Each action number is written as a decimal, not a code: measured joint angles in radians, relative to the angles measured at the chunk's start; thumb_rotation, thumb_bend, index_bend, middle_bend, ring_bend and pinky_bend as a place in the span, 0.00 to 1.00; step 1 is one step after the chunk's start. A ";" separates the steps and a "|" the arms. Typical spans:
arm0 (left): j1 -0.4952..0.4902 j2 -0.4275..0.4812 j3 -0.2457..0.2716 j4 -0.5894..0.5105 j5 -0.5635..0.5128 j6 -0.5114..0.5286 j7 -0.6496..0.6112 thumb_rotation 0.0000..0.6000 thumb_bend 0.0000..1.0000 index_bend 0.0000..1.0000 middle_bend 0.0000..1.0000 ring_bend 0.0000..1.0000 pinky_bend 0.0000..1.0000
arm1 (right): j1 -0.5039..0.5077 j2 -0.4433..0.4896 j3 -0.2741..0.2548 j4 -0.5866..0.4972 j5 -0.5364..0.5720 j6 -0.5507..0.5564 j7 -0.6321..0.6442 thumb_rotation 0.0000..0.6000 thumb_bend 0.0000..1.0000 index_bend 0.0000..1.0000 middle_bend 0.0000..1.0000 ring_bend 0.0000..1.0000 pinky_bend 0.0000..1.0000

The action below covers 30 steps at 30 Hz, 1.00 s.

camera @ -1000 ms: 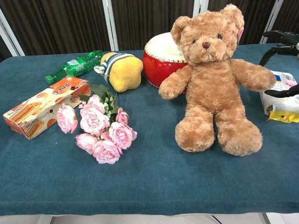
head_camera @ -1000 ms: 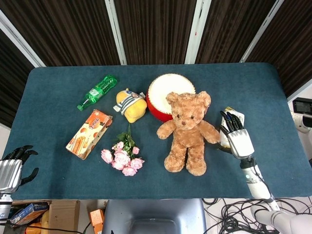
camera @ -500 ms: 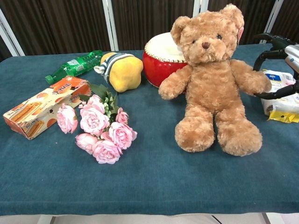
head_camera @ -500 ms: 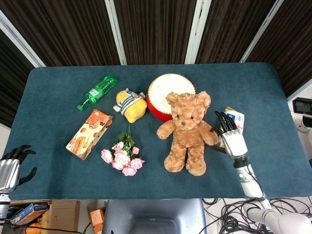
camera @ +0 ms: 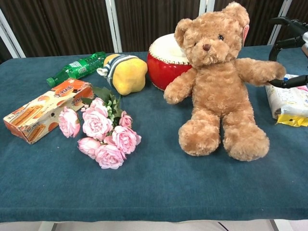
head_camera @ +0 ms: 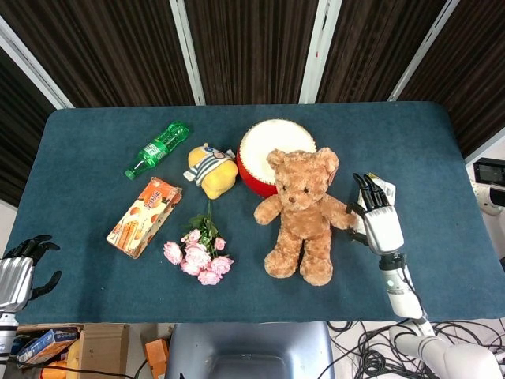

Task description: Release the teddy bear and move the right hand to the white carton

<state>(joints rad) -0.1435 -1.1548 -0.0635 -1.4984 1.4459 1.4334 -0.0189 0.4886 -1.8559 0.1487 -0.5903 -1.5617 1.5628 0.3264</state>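
Observation:
The brown teddy bear (head_camera: 302, 215) sits on the blue table (head_camera: 87, 150), in front of the red drum, leaning slightly towards the table's left. My right hand (head_camera: 379, 220) is at the bear's outstretched paw (camera: 273, 71). Its dark fingers (camera: 291, 82) lie above and below that paw and hold it up off the cloth. The white carton (camera: 288, 98) lies flat right beside the bear, partly under my right hand (camera: 304, 39). My left hand (head_camera: 20, 267) hangs off the near left corner of the table with fingers apart, holding nothing.
A red drum (head_camera: 268, 150) stands behind the bear. Left of it lie a yellow plush toy (head_camera: 211, 170), a green bottle (head_camera: 156, 148), an orange biscuit box (head_camera: 144, 216) and a pink rose bunch (head_camera: 199, 254). A yellow packet (camera: 292, 120) pokes out beneath the carton.
My right hand moved from over the carton to the bear's paw and closed around it. The paw has risen and the bear has tipped slightly. The left hand stayed put.

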 measured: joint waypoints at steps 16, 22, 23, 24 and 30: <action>0.003 0.005 -0.004 -0.004 -0.007 -0.003 -0.004 1.00 0.29 0.39 0.25 0.25 0.39 | 0.009 -0.010 -0.011 -0.007 -0.007 0.016 -0.006 1.00 0.27 0.69 0.04 0.00 0.20; 0.004 0.005 -0.005 -0.005 -0.006 0.000 -0.006 1.00 0.29 0.39 0.25 0.25 0.39 | 0.003 -0.003 -0.023 -0.010 -0.006 -0.009 -0.021 1.00 0.27 0.69 0.04 0.00 0.20; 0.004 0.005 -0.005 -0.005 -0.006 0.000 -0.006 1.00 0.29 0.39 0.25 0.25 0.39 | 0.002 -0.002 -0.026 -0.008 -0.005 -0.017 -0.022 1.00 0.27 0.69 0.04 0.00 0.20; 0.004 0.006 -0.005 -0.005 -0.006 0.000 -0.006 1.00 0.29 0.39 0.25 0.25 0.39 | 0.001 -0.002 -0.029 -0.006 -0.004 -0.026 -0.022 1.00 0.27 0.69 0.04 0.00 0.20; 0.003 0.007 -0.004 -0.009 -0.008 -0.007 -0.004 1.00 0.29 0.38 0.25 0.25 0.39 | 0.002 -0.002 -0.022 -0.006 0.002 -0.018 -0.011 1.00 0.27 0.69 0.04 0.00 0.20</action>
<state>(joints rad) -0.1407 -1.1478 -0.0677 -1.5070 1.4375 1.4262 -0.0232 0.4909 -1.8577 0.1266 -0.5962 -1.5596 1.5444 0.3157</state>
